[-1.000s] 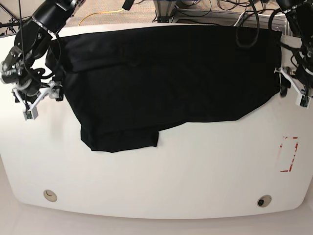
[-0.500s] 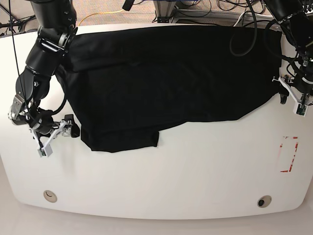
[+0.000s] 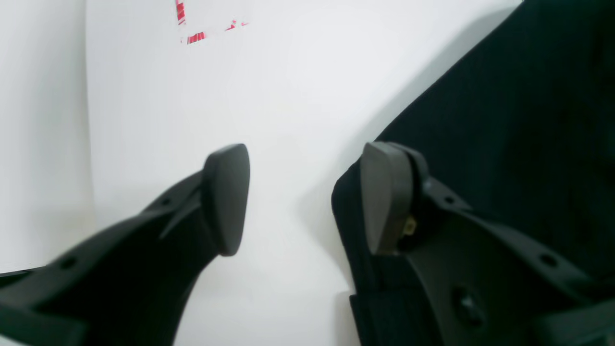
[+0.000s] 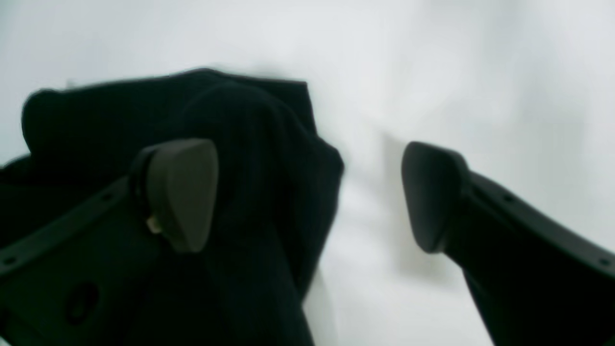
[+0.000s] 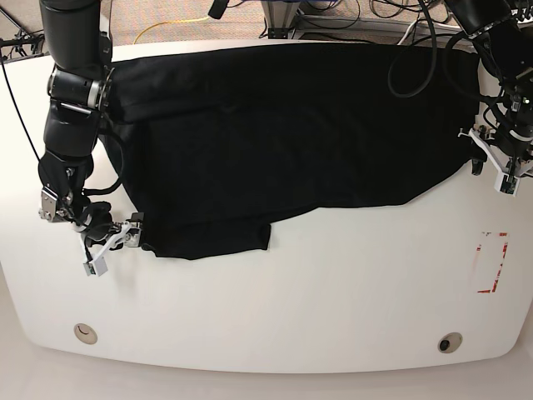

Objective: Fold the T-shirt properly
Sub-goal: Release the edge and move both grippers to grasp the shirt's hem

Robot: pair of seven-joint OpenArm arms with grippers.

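The right tool (image 5: 117,244) gapes wide at the lower left corner of the large plain black cloth T-shirt (image 5: 283,133), one pad over the fabric, gripping nothing. The left tool (image 5: 491,162) spreads likewise at the shirt's right edge. The shirt lies spread across the white table (image 5: 333,292).

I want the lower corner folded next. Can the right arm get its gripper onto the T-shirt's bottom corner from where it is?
Probably yes. The right gripper is open, one finger over the T-shirt corner, the other over bare table, nothing between.
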